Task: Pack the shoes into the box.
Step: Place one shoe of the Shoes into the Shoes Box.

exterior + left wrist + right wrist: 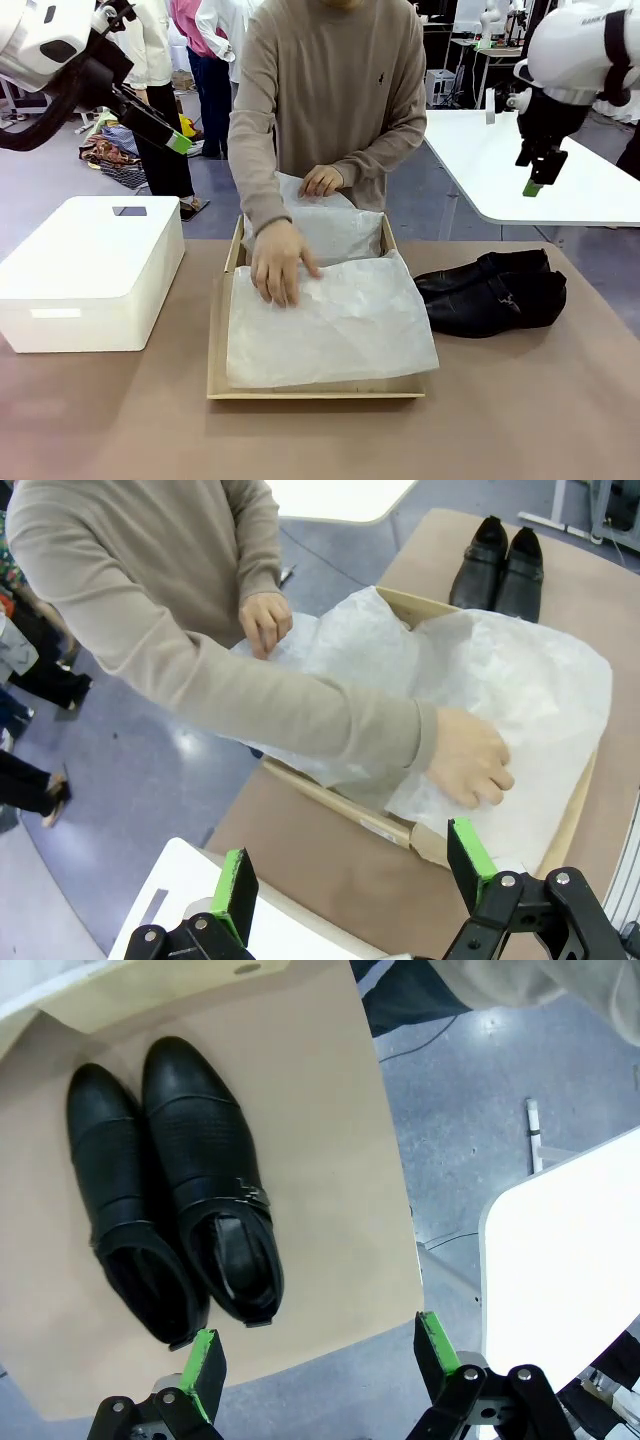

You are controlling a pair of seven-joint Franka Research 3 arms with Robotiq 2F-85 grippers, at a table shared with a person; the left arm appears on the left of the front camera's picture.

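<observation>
The tan cardboard box (215,385) lies open at the table's middle, covered with white tissue paper (335,320). A person's hand (282,262) presses the tissue flat; the other hand (322,180) holds it at the far edge. Two black shoes (492,292) lie side by side on the table right of the box, also seen from above as shoes (175,1185) and shoes (500,565). My left gripper (350,870) hangs open high near the white box at the left. My right gripper (318,1355) hangs open high above the shoes' heel end, off the table edge.
A large white rounded box (85,272) stands at the table's left. A white table (540,165) stands beyond the far right corner. The person stands at the far side, leaning over the box. Bare brown tabletop (320,440) runs along the front.
</observation>
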